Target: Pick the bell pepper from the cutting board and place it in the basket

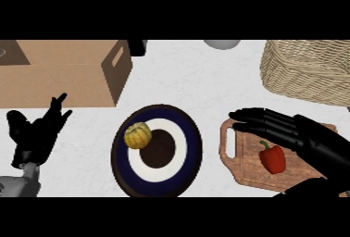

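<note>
A red bell pepper [272, 158] with a green stem lies on the wooden cutting board [240, 159] at the lower right. My right hand [287, 129] hovers over the board's upper part, just above the pepper, fingers stretched out to the left and holding nothing. The wicker basket [308, 69] stands at the upper right, beyond the board. My left hand [34, 132] rests open at the left edge with fingers pointing up.
A dark blue and white plate [183, 139] with a yellow squash-like thing [137, 135] on it sits left of the board. A cardboard box [65, 71] fills the upper left. A pale round object [222, 43] shows at the top edge.
</note>
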{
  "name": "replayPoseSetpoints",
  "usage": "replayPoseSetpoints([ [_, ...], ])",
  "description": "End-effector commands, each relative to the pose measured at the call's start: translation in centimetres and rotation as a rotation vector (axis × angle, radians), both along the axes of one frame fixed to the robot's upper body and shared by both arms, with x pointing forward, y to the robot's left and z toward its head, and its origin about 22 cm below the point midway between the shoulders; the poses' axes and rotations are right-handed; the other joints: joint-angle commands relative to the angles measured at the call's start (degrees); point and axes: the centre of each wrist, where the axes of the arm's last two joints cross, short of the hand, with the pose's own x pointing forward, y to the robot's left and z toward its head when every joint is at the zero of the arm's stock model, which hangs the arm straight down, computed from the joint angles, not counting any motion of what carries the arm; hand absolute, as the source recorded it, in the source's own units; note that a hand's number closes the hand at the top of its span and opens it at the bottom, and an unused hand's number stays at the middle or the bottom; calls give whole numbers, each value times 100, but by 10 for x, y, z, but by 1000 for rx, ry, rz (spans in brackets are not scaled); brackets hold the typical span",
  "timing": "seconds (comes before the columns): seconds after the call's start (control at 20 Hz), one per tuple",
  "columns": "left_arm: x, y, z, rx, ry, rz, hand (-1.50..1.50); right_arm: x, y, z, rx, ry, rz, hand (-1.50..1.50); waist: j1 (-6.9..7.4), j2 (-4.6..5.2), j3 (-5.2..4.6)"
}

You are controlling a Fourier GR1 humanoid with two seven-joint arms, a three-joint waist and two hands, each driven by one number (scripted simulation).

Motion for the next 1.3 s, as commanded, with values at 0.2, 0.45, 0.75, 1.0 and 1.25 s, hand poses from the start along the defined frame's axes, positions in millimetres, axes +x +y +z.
replayPoseSetpoints([
  [0.2,13,4,18,9,-84,-17,0,12,-24,96,-416,-159,-367,-150,31,34,2],
  [0.45,13,-5,16,6,-93,-50,0,26,-36,125,-604,1,-294,-150,123,55,8],
  [0.75,17,6,7,-10,-84,-10,0,23,-58,153,-606,122,-185,-150,26,43,18],
  [1.0,19,-9,8,2,-75,10,0,21,-109,134,-491,210,-145,-150,-96,39,38],
  [1.25,19,1,17,-3,-92,-1,0,23,-131,120,-337,166,-184,-150,-21,48,34],
])
